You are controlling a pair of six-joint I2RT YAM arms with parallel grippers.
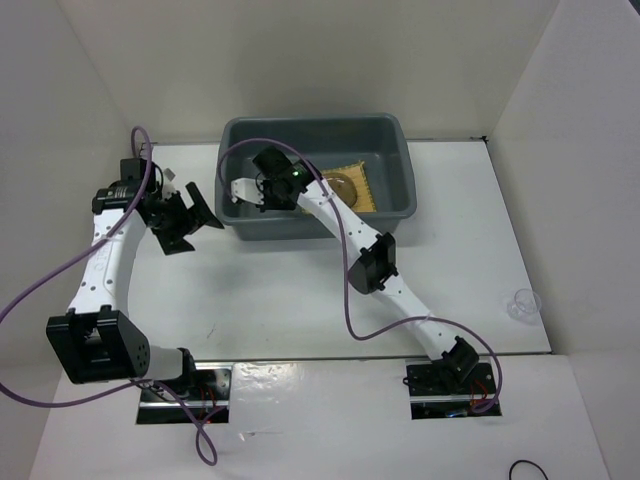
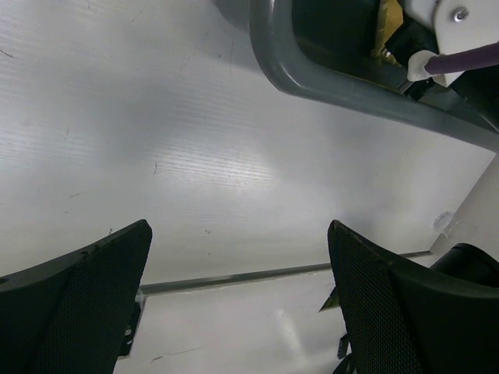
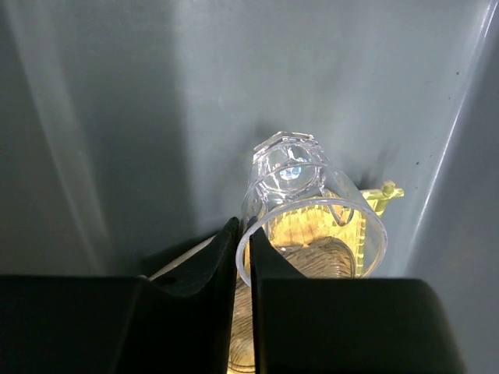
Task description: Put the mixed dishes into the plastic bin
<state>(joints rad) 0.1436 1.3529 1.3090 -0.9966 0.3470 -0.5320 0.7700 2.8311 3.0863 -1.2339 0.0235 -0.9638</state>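
The dark grey plastic bin [image 1: 395, 140] stands at the back centre of the table. Inside it lie the yellow woven mat [image 1: 360, 180] and a round transparent dish [image 1: 341, 187] on the mat. My right gripper [image 3: 243, 243] is inside the bin, shut on the rim of a transparent cup [image 3: 304, 195], one finger inside and one outside; the cup hangs above the mat [image 3: 382, 195]. My left gripper [image 1: 195, 215] is open and empty over the table left of the bin [image 2: 327, 82]. Another small transparent cup [image 1: 524, 304] stands near the right wall.
White walls enclose the table on the left, back and right. A seam [image 2: 234, 276] runs along the front edge of the table. Purple cables run along both arms.
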